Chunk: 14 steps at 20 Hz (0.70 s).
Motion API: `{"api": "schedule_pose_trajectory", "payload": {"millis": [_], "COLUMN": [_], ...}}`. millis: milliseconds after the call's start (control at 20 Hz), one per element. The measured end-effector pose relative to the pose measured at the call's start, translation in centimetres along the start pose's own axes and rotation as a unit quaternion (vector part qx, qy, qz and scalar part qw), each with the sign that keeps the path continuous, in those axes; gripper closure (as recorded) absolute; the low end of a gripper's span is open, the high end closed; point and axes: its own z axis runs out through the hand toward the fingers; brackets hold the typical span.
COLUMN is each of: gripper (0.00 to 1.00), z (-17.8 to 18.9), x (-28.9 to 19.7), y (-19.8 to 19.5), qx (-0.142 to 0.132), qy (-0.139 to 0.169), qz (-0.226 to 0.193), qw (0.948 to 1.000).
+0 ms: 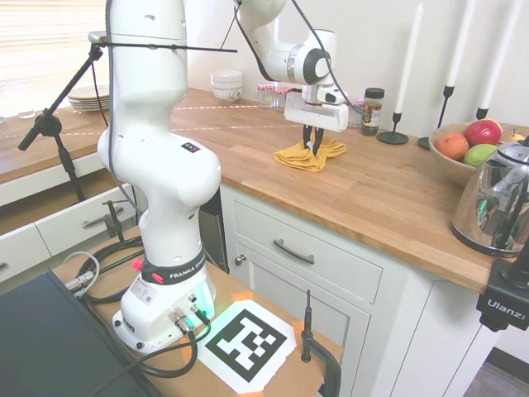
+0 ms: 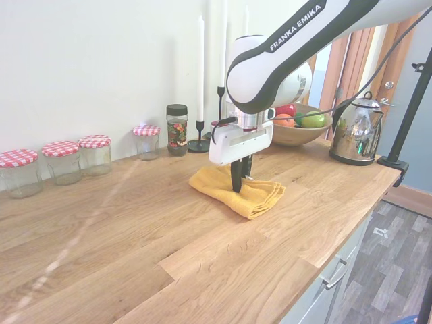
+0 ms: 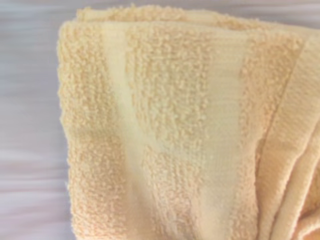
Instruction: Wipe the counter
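1. The gripper [image 2: 237, 183] points straight down with its dark fingers [image 1: 312, 145] drawn together, pinching a fold of the yellow cloth [image 2: 237, 191] and pressing it onto the wood
2. The cloth lies folded and flat on the counter [image 2: 162, 243], its looped terry weave and a smoother woven band filling the wrist view [image 3: 175, 130]
3. It sits about midway between the wall and the front edge of the butcher-block counter, above the white panelled cabinets [image 1: 307, 256]
4. Behind it along the wall stand a dark-lidded spice jar [image 2: 177, 129] and black candlesticks holding white candles [image 2: 200, 81]
5. Further along the wall are four glass jars with red-checked lids [image 2: 62, 160]
6. Toward the other end, well apart from the cloth, are a wooden fruit bowl [image 1: 468, 149] and a shiny kettle [image 2: 357, 129]
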Motion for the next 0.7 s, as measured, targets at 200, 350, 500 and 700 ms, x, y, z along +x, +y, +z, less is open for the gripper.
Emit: {"api": "schedule_pose_trajectory", "payload": {"millis": [200,350,500,700], "gripper": [1.00,1.00,1.00,1.00], "z": [0.1,0.1,0.2,0.2], "x": [-6.1,-10.2,-12.9,-14.8], "y": [-5.2,-8.2,-10.7,-13.4], "qx": [0.008,0.013,0.015,0.018], "qy": [0.001,0.003,0.007,0.010], "qz": [-0.004,-0.006,-0.009,-0.012], "qw": [1.0000,0.9999,0.9998,0.9997]}}
